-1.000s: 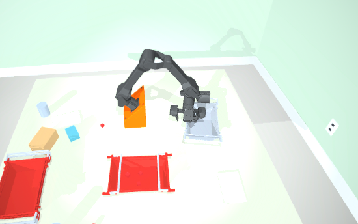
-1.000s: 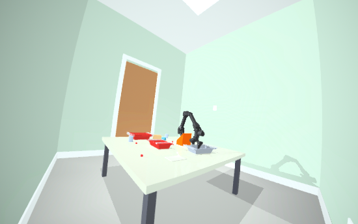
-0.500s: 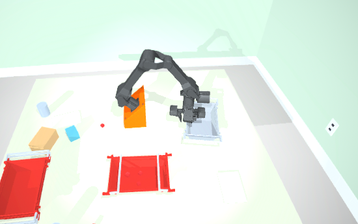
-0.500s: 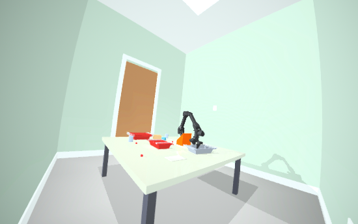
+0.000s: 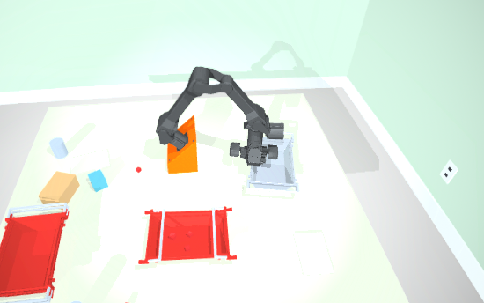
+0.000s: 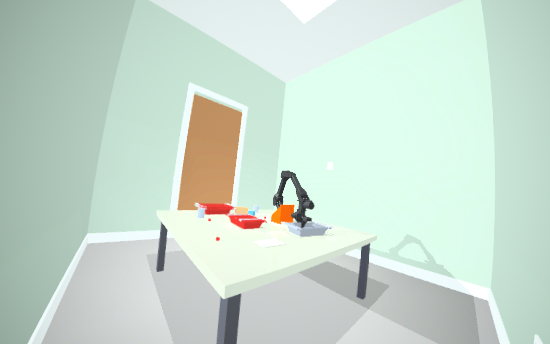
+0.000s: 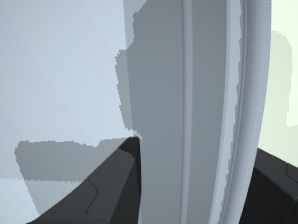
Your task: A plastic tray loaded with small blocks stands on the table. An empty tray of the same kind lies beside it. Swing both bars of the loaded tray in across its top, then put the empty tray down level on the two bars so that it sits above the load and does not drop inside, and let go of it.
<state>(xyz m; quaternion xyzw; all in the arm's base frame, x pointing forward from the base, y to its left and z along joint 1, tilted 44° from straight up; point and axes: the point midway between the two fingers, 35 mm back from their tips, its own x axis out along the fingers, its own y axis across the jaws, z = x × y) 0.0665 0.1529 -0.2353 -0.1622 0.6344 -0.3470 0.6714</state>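
Note:
The loaded red tray [image 5: 151, 238] [image 6: 250, 225] stands mid-table with several small red blocks [image 5: 189, 234] inside. Its left wire bar [image 5: 161, 235] and right wire bar [image 5: 215, 233] both lie across its top. The empty grey-blue tray [image 5: 288, 160] [image 6: 312, 231] [image 7: 256, 75] lies on the table to the right, beyond the red one. My gripper [image 5: 254, 162] [image 6: 302, 226] [image 7: 177, 144] is down at its left long wall, partly open. In the wrist view one finger is inside the tray and the other outside, partly hidden by the rim. A gap shows between the inner finger and the rim.
An orange wedge [image 5: 182, 164] [image 6: 283, 214] stands by the arm's base. A second red tray [image 5: 33, 247] with bars over its ends is far left. A tan box [image 5: 59, 187], a blue cube [image 5: 98, 181] and a pale cylinder [image 5: 58, 148] stand behind it.

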